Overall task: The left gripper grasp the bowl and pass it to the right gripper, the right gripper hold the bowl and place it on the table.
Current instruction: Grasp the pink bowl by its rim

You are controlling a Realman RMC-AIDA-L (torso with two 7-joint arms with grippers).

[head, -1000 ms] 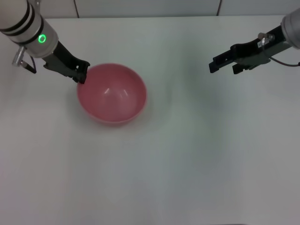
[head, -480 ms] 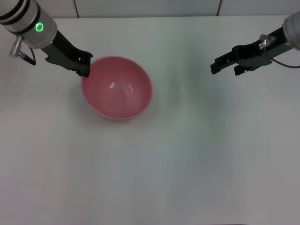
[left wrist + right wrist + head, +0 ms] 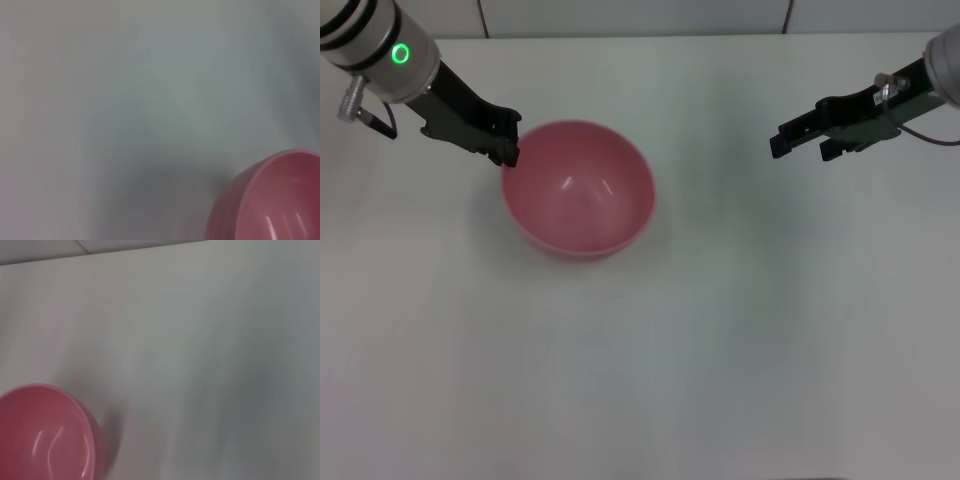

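The pink-red bowl [image 3: 578, 190] hangs a little above the white table [image 3: 740, 350], left of centre in the head view. My left gripper [image 3: 506, 150], on the arm with the green ring light, is shut on the bowl's far-left rim. My right gripper [image 3: 798, 142] hovers at the far right, well apart from the bowl, its black fingers open with nothing between them. The left wrist view shows part of the bowl [image 3: 270, 200] over the tabletop. In the right wrist view the bowl [image 3: 45, 435] is farther off, with its shadow beside it.
The table's far edge [image 3: 650, 37] meets a tiled wall at the back. Between the bowl and my right gripper lies bare white tabletop. No other objects show.
My left gripper has carried the bowl to the right and slightly upward, toward the table's middle. The right gripper has hardly moved.
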